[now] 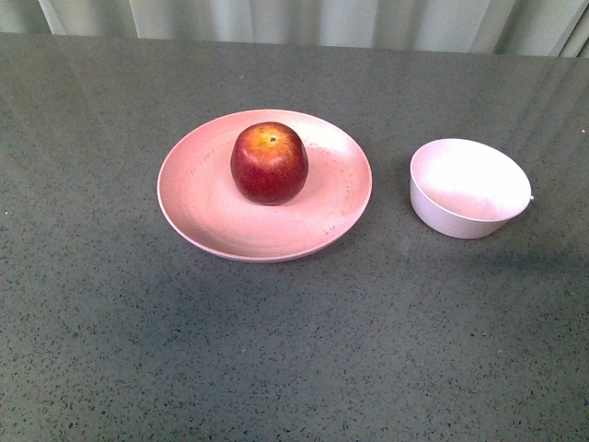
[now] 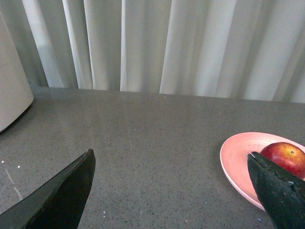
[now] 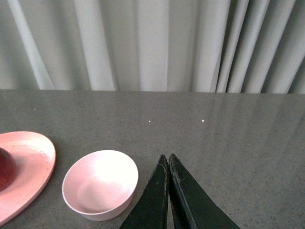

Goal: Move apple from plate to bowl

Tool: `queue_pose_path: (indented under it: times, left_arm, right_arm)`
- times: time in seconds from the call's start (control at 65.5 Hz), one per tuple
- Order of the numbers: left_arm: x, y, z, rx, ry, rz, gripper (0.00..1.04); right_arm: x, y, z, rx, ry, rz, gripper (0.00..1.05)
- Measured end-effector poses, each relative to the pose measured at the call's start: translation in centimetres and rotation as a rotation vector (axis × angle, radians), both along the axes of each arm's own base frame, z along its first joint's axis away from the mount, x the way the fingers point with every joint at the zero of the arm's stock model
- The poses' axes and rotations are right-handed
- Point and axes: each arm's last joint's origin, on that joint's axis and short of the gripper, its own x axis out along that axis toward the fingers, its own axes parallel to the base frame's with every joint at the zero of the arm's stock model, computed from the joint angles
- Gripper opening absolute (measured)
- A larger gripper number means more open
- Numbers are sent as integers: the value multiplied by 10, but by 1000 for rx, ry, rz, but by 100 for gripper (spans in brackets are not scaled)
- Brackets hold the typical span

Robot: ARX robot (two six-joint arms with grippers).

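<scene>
Plainly, the round dark-red apple point(image 1: 269, 163) rests on the wide pink plate point(image 1: 198, 230); the small pale bowl point(image 1: 460, 221) seems bare; left fingers point(image 2: 62, 195) spread, right fingers point(image 3: 157, 200) pressed together.

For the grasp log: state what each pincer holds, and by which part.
Nothing is held. The left pincer is open and empty; the right pincer is shut on nothing. The apple sits on the plate.

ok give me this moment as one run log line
apple on plate | bowl empty | left gripper open | right gripper shut | apple untouched
</scene>
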Motion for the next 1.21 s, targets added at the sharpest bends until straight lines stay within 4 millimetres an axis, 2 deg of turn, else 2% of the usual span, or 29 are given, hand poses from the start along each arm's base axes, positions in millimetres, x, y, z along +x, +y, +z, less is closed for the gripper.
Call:
queue_pose_path:
  times: [0.58, 1.206]
  left_arm:
    - [0, 0, 0, 0, 0, 0, 96]
    - [0, 0, 0, 0, 0, 0, 96]
  right_arm:
    - [-29, 0, 12, 0, -38, 0, 2]
    - [-46, 0, 13, 0, -45, 0, 2]
